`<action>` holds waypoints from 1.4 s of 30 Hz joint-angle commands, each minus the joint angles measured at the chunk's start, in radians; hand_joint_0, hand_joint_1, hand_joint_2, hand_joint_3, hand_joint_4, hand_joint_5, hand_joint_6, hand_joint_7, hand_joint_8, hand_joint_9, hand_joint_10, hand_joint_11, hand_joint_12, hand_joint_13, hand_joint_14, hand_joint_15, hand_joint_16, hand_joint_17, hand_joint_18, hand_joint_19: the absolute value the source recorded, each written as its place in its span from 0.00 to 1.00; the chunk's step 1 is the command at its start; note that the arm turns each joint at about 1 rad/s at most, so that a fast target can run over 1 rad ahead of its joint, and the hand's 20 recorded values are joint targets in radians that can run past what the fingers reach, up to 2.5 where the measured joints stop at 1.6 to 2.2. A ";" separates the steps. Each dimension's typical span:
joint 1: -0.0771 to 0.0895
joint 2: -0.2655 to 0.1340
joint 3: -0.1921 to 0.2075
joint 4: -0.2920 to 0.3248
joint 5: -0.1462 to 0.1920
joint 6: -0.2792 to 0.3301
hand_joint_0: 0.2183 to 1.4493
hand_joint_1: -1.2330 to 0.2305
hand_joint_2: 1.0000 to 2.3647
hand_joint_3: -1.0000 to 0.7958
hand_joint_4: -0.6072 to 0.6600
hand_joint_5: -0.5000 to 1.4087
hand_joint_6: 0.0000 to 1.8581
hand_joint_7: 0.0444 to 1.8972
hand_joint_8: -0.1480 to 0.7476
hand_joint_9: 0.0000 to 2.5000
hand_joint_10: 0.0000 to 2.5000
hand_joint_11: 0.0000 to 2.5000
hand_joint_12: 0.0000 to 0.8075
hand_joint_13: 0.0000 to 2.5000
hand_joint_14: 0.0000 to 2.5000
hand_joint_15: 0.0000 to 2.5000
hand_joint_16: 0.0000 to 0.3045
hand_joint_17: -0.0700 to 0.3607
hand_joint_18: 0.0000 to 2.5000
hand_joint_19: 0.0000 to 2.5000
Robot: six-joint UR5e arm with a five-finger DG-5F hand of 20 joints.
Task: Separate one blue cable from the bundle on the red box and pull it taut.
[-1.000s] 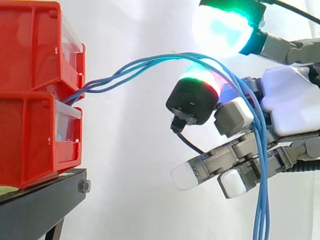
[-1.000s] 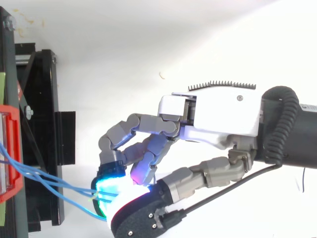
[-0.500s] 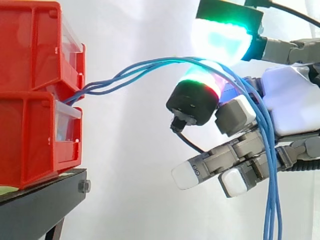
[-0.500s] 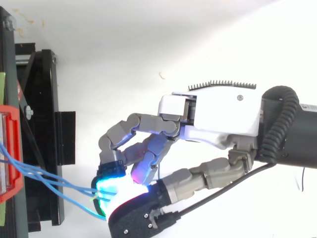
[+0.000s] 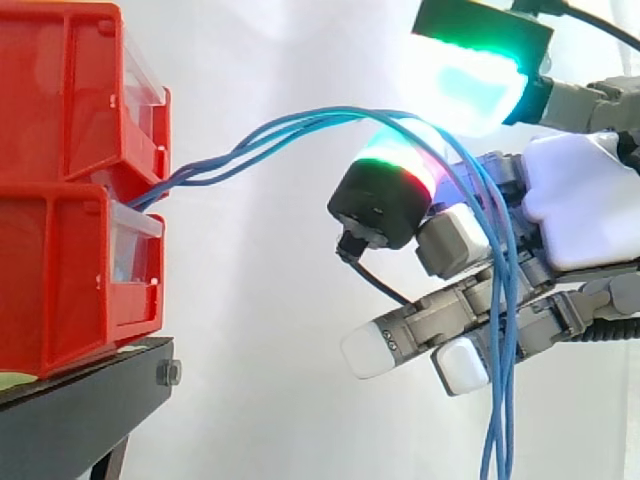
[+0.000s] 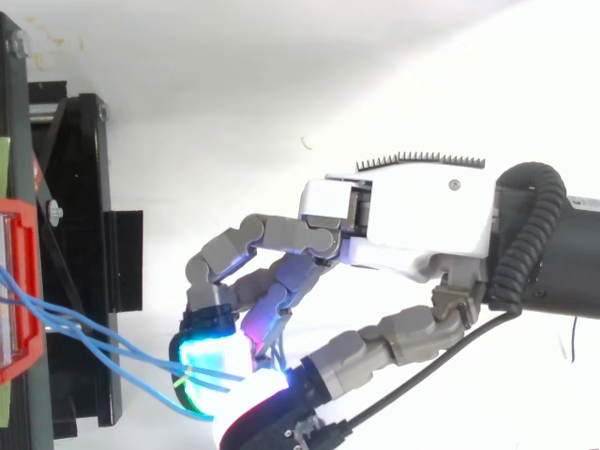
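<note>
Blue cables (image 5: 290, 125) strung from the red bins (image 5: 70, 200) to the hand (image 5: 580, 200)

The cables leave the gap between two stacked bins on a black stand (image 5: 90, 400), arch rightward, pass between two green-glowing pads (image 5: 395, 160) of the curled fingers, then hang slack down across the lower fingers.

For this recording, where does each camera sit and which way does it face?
Side view: beside the work, level, looking across at the red bins and blue cables; the robot hand shows at the right.
Top view: overhead, looking down on the black stand; robot hand and arm show at the right.
Both show the bins, cables and hand.
</note>
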 commanded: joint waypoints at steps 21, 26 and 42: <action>0.000 0.001 0.000 0.000 0.000 0.000 0.17 0.38 0.00 0.28 0.60 0.19 0.46 0.59 0.58 0.44 0.01 0.29 0.54 0.25 0.00 0.10 0.21 0.50 0.27 0.20; 0.002 0.001 -0.001 0.000 0.000 0.000 0.28 0.53 0.00 0.30 0.58 0.19 0.45 0.62 0.54 0.44 0.01 0.30 0.49 0.25 0.00 0.11 0.18 0.45 0.25 0.23; 0.000 0.001 0.000 0.000 0.000 0.000 0.23 0.47 0.00 0.28 0.59 0.19 0.46 0.59 0.57 0.44 0.01 0.30 0.52 0.26 0.00 0.11 0.20 0.47 0.26 0.23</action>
